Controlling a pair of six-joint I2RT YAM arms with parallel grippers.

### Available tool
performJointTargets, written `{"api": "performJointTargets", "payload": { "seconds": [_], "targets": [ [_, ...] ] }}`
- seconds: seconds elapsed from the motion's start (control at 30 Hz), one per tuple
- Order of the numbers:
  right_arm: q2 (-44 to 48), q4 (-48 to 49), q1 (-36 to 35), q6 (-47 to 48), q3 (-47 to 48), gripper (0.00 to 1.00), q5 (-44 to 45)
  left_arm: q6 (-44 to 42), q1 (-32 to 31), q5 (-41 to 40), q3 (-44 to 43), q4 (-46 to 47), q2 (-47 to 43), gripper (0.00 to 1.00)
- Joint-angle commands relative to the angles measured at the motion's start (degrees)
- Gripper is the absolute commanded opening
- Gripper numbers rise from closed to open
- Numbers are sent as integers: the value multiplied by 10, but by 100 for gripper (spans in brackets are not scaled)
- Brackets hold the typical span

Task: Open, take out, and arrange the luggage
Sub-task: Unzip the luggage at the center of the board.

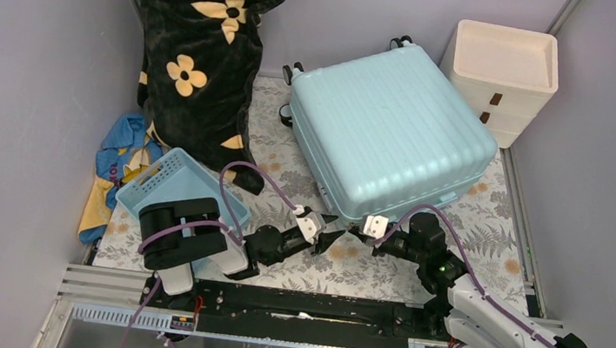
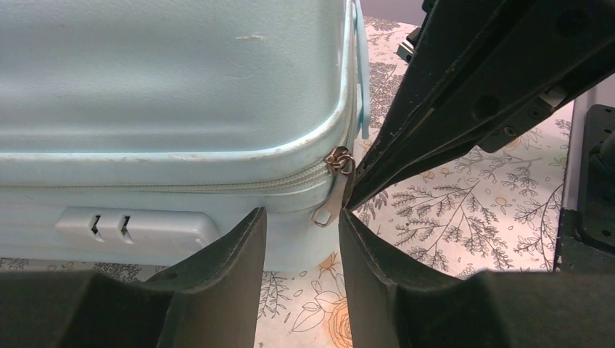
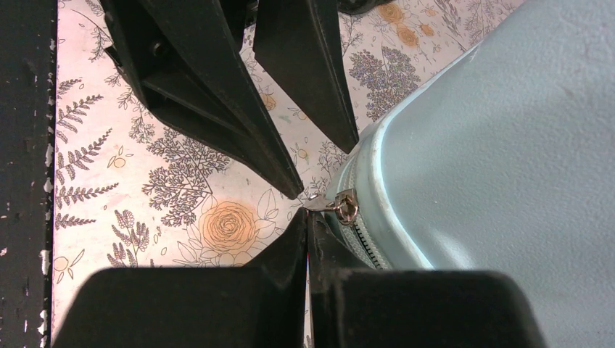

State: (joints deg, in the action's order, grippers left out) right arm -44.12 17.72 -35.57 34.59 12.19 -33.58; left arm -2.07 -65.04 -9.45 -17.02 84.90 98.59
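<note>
Closed luggage [image 1: 388,131] lies centre right of the overhead view, and at its lower corner our right gripper [image 3: 306,216], fingers pressed together, touches the zipper pull [image 3: 324,204] beside our half-spread left gripper [image 2: 301,217], so we risk clashing or losing the tab

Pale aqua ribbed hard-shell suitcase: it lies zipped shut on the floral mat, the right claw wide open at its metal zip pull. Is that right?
No: the right claw is shut, not wide open; the right wrist view shows it. The suitcase does lie zipped shut, that claw at its zip pull.
</note>
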Motion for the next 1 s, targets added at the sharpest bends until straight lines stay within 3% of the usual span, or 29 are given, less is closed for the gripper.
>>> {"api": "performJointTargets", "payload": {
  "seconds": [0.0, 0.5, 0.97],
  "targets": [
    [2, 34, -5, 2, 7, 1, -5, -21, -9, -16, -2, 41, -1, 48],
    [1, 19, -5, 35, 27, 2, 4, -30, -27, -5, -29, 13, 9, 45],
    [8, 5, -5, 69, 32, 2, 9, -85, -32, 11, 13, 3, -4, 46]
  ]
}}
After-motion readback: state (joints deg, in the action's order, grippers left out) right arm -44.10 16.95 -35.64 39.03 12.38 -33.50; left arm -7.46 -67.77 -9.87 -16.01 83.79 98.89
